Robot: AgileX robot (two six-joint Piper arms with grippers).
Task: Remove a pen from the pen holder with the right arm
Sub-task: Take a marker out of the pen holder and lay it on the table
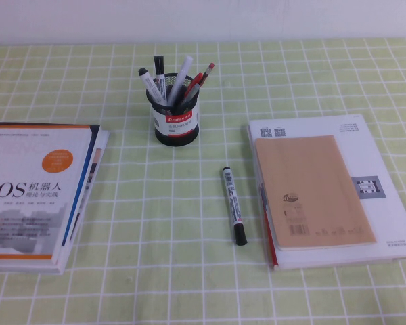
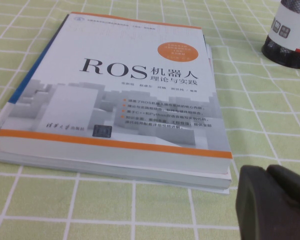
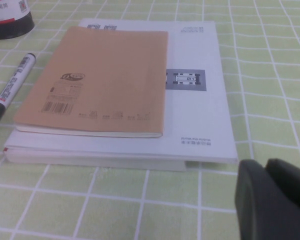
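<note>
Left pincer [image 2: 267,175]: nearest the robot on the left side, low over the tabletop [image 1: 189,284], just off the near corner of the ROS book. Its two black fingers sit pressed together, clenched on nothing.
Right pincer [image 3: 266,170]: nearest the robot on the right side, low over the tabletop, just short of the near edge of the white book. Clenched, holding nothing.
Tabletop cover: green cloth with a white grid.
ROS book [image 1: 27,196]: lies flat at the left. The cover is white and grey with orange bands. It is stacked on at least one thinner volume whose edges show beneath it.
White book [image 1: 365,145]: lies flat at the right. A red edge shows along its left side near the robot.
Notebook [image 1: 314,193]: tan cover. It lies on the white book, set toward that book's left side, with the barcode end toward the robot.
Marker pen [image 1: 234,205]: lies flat on the tabletop between the two book stacks, near the white book's left edge but not touching it. The black cap points toward the robot. It is outside the pen holder and apart from it.
Pen holder [image 1: 175,125]: black mesh cup with a red-and-white label. It stands upright, beyond the marker pen and to its left.
Pens [image 1: 183,74]: several markers and pens stand in the pen holder, leaning outward. One on the right has a red body.
</note>
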